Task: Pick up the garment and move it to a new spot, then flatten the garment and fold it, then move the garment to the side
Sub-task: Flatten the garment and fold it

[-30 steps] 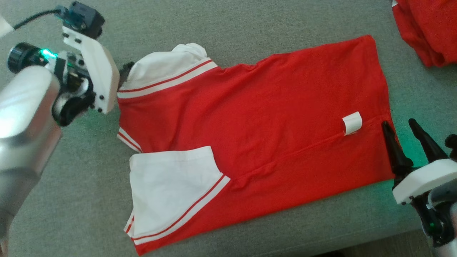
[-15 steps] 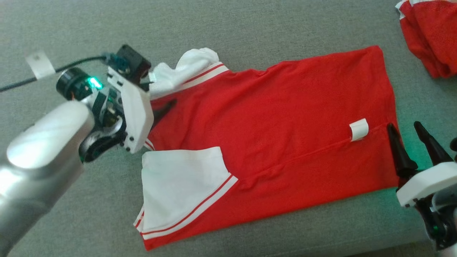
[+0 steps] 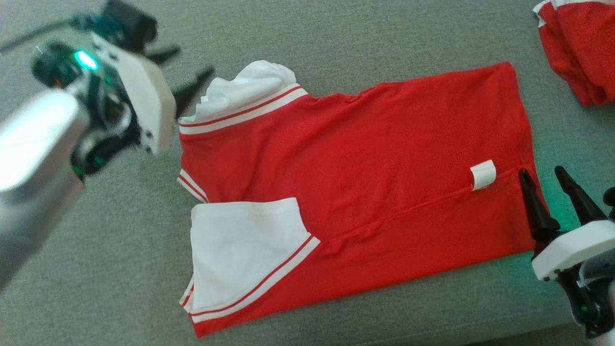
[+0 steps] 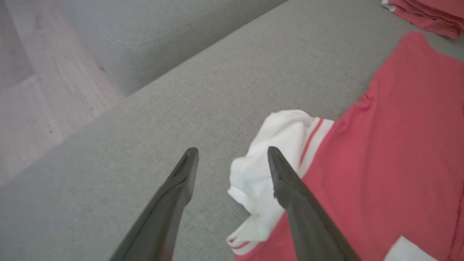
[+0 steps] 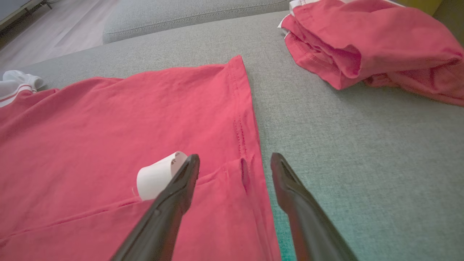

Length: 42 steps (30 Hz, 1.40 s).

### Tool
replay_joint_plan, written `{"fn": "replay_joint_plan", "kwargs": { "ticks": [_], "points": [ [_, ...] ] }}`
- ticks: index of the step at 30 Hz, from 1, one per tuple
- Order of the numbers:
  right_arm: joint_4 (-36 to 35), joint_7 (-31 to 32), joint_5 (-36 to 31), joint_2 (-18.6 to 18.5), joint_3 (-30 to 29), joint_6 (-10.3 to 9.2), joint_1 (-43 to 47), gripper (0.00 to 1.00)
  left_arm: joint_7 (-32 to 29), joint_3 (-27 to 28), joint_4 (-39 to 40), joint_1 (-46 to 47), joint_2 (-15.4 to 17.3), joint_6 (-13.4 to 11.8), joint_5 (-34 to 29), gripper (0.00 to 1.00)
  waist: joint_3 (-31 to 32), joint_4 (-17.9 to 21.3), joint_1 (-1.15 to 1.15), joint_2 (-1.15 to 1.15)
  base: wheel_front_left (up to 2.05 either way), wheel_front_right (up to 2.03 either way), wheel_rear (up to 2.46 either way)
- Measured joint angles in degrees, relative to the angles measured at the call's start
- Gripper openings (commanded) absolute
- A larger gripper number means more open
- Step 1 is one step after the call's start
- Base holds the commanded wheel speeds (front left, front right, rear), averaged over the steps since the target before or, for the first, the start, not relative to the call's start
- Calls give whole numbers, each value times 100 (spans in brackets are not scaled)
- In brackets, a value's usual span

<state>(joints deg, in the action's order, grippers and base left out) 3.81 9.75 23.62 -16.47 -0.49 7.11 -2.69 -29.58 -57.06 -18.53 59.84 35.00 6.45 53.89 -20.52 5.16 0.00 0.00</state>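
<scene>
Garment (image 3: 365, 158): red shirt with white sleeves, flat on the grey sofa cushion (image 3: 336, 29), one long side folded in.
Far sleeve (image 3: 240, 93): bunched up.
Left gripper (image 3: 194, 60): fingers spread, empty, just beside the bunched sleeve.
Right gripper (image 3: 540, 171): fingers spread, empty, astride the hem edge near the white tag (image 3: 483, 174).
Second red garment (image 3: 576, 48): crumpled, well apart.

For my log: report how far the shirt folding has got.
Done: the shirt lies spread on the cushion, near side folded over. In hand: open left hand by the bunched sleeve, open right hand at the hem. Left: smoothing that sleeve, remaining folds, moving it aside.
</scene>
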Motion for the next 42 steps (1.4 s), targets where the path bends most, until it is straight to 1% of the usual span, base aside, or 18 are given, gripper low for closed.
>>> {"fn": "replay_joint_plan", "kwargs": {
  "ticks": [4,9,11,16,26,28,29,30,33,36,38,39,42],
  "points": [
    [-1,0,0,-14,38,0,-3,100,-13,-4,-279,300,14,-43,-177,100,-51,42,0,0,0,0,0],
    [-2,0,3,-14,131,0,-40,100,-86,-212,-726,178,-60,-36,-200,100,-199,112,1,0,0,0,0],
    [1,-1,9,-14,153,0,-75,100,-86,-313,-805,141,-99,12,-245,100,-262,144,1,0,0,0,0],
    [32,-63,9,-29,142,0,-170,100,-86,-479,-843,63,-203,63,-182,100,-341,197,1,0,0,0,0],
    [73,-77,10,-27,140,0,-176,100,-88,-676,-764,65,-179,69,-115,99,-361,208,1,0,0,0,0],
    [74,-77,10,-27,140,0,-192,100,-94,-713,-710,65,-162,70,-40,37,-372,211,0,0,0,0,0],
    [76,-79,10,-26,141,0,-206,100,-93,-744,-683,67,-151,73,-26,13,-378,213,0,0,0,0,0],
    [80,-104,10,-26,141,0,-221,100,-93,-769,-650,68,-143,100,-25,0,-385,215,1,0,0,0,0],
    [93,-118,10,-25,141,0,-276,100,-58,-875,-544,81,-122,113,-25,0,-401,223,1,0,0,0,0],
    [122,-119,37,-26,154,0,-289,100,111,-961,-537,104,-58,113,-40,0,-387,229,1,0,0,0,0],
    [151,-119,114,-35,198,0,-342,100,311,-1000,-557,108,-31,113,-119,0,-354,231,1,0,0,0,0],
    [174,-99,151,-119,287,0,-482,100,545,-1024,-613,167,1,113,-253,0,-313,230,0,0,0,0,0],
    [246,74,253,-289,360,0,-900,100,929,-1012,-778,410,34,111,-504,0,-269,222,0,0,0,0,0]
  ]
}}
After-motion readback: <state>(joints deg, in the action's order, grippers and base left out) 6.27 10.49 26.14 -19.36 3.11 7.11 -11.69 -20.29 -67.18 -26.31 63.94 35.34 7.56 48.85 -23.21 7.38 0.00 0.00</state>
